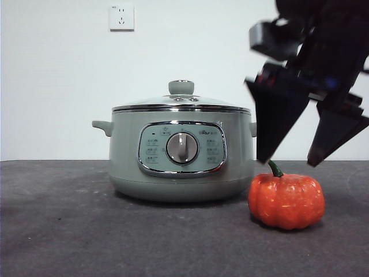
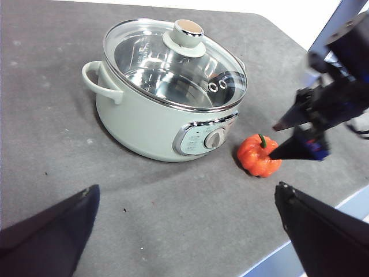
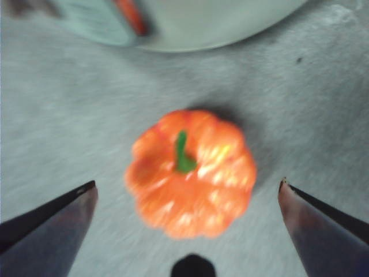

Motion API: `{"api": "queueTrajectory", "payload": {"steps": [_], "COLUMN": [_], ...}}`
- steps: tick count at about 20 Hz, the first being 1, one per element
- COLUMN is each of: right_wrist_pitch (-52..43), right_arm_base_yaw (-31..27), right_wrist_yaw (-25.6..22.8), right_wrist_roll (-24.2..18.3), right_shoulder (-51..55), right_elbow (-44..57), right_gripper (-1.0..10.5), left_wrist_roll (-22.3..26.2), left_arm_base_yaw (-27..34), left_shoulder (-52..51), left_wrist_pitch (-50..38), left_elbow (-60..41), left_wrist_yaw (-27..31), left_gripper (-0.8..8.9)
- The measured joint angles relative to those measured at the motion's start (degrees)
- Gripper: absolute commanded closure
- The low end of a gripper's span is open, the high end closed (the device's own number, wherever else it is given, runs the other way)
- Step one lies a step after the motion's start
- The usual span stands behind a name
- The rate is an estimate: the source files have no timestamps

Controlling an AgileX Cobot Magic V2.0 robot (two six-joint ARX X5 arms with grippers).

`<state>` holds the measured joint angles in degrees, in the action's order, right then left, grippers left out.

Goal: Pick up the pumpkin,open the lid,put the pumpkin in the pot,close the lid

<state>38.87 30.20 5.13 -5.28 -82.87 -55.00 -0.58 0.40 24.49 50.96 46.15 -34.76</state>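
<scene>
While pumpkin sits on table just beside pot, control-panel side, nothing of task done yet. Pumpkin upright, stem up, not gripped. Right gripper above pumpkin, jaws spread wide, tips level with stem, clear of rind; grasps nothing. Lid seated on pot, knob untouched; pot interior looks bare through glass. Left gripper well apart from pot, jaws spread, idle. Left to do, by judgement: grasp, lift lid, drop in, reclose.
</scene>
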Motion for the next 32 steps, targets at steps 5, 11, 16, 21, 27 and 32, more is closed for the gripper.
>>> {"api": "queueTrajectory", "payload": {"steps": [5,11,16,21,27,32], "right_wrist_pitch": [-2.8,-3.8,-3.1,0.8,4.6,5.5], "right_arm_base_yaw": [0.5,0.6,0.6,0.6,0.6,0.6], "right_wrist_yaw": [-0.7,-0.7,-0.7,-0.7,-0.7,-0.7], "right_wrist_roll": [-0.1,-0.1,0.1,1.0,3.2,5.1], "right_shoulder": [-5.9,-7.8,-7.7,-1.0,17.8,28.7], "right_elbow": [0.0,0.0,-0.1,0.0,-0.1,-0.1], "right_gripper": [2.6,7.7,9.6,9.6,9.6,9.6], "left_wrist_roll": [0.0,0.0,0.0,0.0,0.0,0.0], "left_arm_base_yaw": [0.0,0.0,0.0,0.0,-3.5,-11.4], "left_shoulder": [0.0,0.0,0.0,0.7,13.4,29.0], "left_wrist_pitch": [0.0,0.0,0.0,-3.7,-9.0,-18.3], "left_elbow": [0.0,0.0,0.0,0.2,5.6,13.8], "left_wrist_yaw": [0.0,0.0,0.1,0.1,0.1,3.9], "left_gripper": [0.90,0.90,0.90,0.90,0.91,0.91]}}
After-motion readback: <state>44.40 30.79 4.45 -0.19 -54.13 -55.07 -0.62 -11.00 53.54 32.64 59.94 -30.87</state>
